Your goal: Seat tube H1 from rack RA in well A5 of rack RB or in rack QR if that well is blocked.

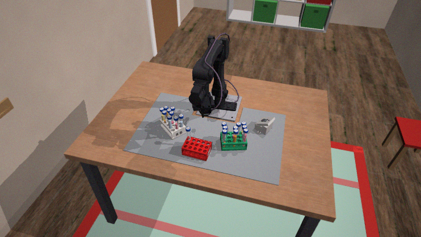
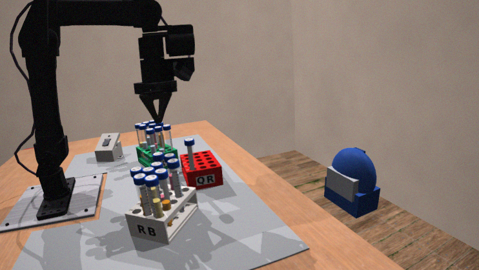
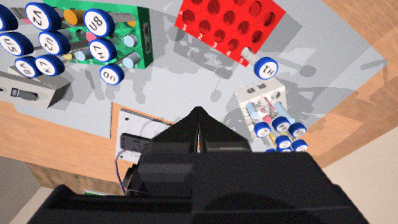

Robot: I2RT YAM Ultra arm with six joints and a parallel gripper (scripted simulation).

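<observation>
Top view: one wooden table (image 1: 294,164) carries one grey mat (image 1: 259,159), and all three racks sit on the mat, inside its edges. One black arm (image 1: 206,79) rises from a base plate at the mat's far edge. The white rack (image 1: 173,129) holds about nine blue-capped tubes; the exact count is hard to tell. The green rack (image 1: 234,141) holds at least nine. The red rack (image 1: 196,148) holds one, tube H1 (image 3: 265,67), standing in a corner well on the side facing the white rack. Bare mat separates the red rack from both neighbours. One grey button box (image 1: 265,125) sits just beside the green rack. The gripper (image 2: 157,117) hangs high above the mat, jaws together on nothing.
</observation>
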